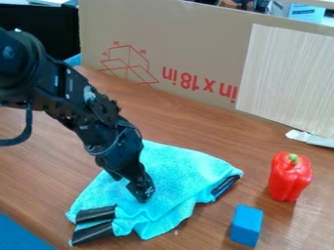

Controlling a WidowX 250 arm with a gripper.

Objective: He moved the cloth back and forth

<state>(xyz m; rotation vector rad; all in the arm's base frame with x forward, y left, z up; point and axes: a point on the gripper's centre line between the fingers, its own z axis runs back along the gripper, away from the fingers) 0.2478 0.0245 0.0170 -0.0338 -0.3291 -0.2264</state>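
The gripper [141, 189] hangs down from the upper left over the middle of the turquoise cloth [179, 168], its lower end against or just above the fabric. How its fingers stand cannot be made out. The cloth lies rumpled and partly folded on the brown wooden table, with dark edging showing at its lower left and right corners. Part of the cloth behind the gripper is hidden by the arm.
A red toy bell pepper [289, 177] stands on the table [196, 128] to the right of the cloth. The blue block [246, 225] sits nearer the front, also right of it. A cardboard panel [196, 41] rises along the back.
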